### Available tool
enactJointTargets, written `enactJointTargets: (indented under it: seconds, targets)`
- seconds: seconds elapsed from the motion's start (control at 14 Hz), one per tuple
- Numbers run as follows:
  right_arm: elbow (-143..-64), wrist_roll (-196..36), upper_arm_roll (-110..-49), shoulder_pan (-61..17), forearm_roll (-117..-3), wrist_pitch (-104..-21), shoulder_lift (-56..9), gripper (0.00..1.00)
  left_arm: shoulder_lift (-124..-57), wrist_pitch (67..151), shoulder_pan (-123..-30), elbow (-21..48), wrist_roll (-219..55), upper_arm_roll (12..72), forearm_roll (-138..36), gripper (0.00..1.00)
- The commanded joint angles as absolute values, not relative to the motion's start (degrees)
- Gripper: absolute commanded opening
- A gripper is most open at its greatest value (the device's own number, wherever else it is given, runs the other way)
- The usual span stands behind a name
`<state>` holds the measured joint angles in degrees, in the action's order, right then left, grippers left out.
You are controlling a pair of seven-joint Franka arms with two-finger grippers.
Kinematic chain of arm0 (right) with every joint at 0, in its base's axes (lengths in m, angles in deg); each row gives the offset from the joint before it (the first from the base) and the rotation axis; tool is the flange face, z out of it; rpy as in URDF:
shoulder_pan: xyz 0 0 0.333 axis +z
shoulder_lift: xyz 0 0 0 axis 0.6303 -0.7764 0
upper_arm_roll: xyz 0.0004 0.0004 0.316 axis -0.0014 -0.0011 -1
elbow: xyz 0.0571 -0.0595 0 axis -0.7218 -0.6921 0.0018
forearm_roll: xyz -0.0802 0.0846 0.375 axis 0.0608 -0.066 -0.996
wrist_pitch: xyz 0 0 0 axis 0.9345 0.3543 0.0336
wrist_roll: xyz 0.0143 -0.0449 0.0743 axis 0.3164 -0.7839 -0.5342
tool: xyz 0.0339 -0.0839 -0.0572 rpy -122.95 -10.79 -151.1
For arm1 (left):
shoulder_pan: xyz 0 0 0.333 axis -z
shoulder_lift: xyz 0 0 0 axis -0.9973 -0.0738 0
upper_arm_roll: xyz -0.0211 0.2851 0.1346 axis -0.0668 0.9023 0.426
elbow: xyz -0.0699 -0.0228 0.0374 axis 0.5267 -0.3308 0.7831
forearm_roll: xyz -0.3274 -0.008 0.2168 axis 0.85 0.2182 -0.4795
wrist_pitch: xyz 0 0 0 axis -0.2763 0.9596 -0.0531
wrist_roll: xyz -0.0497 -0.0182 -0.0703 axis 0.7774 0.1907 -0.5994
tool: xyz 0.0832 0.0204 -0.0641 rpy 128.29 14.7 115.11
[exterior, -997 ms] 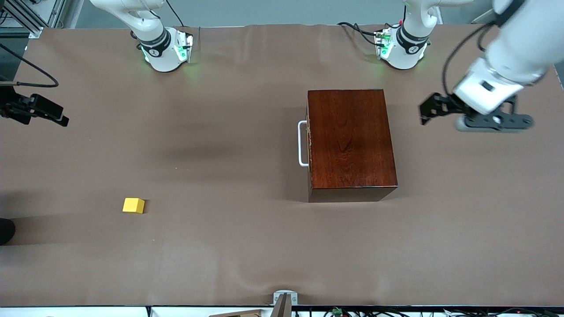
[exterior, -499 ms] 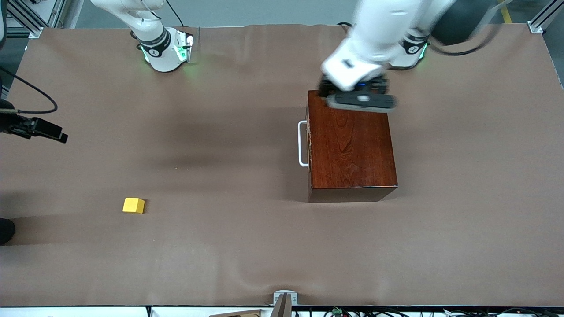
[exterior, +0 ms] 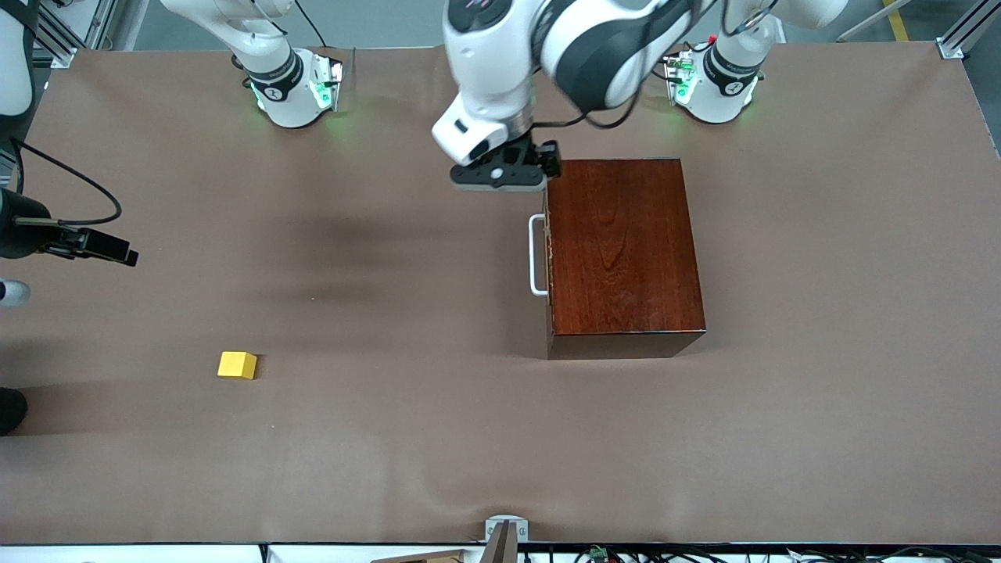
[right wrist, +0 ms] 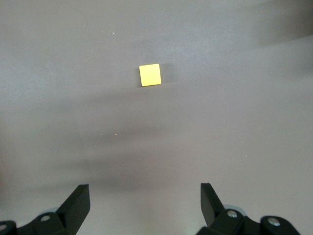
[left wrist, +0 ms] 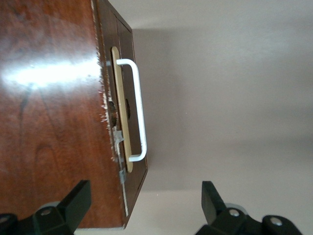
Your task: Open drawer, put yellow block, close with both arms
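Front view: left gripper (exterior: 500, 173) open over table beside drawer (exterior: 539, 256) handle, lining up; right gripper (right wrist: 142, 208) open above block (right wrist: 149, 75).

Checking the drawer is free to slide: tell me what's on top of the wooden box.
The wooden box has a bare top; the left end effector hangs beside its corner. With the drawer shut, its inside is hidden.

No text, label, brand, number or sign can be read on anything here.
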<state>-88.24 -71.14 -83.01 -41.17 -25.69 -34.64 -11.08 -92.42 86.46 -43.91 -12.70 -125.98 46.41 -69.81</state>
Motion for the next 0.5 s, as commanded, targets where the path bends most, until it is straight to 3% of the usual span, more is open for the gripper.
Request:
enactJointTargets:
  seconds: [0.0,0.14,0.43]
  targets:
    - [-87.4,-70.8,-83.5,-42.0,-25.4,-34.8,-12.5,1.0,-95.9,85.5,-35.7,-16.2,-126.5,55.5,-71.0,1.0]
    - [-87.4,-71.0,-83.5,-42.1,-25.2,-35.4,-13.3,1.0,-97.0,86.3,-32.2,-16.2,-126.3,59.1,-71.0,1.0]
    - [-87.4,-71.0,-83.5,-42.1,-25.8,-39.4,-16.2,1.0,-100.8,89.8,-32.2,-16.1,-126.2,59.2,-71.0,1.0]
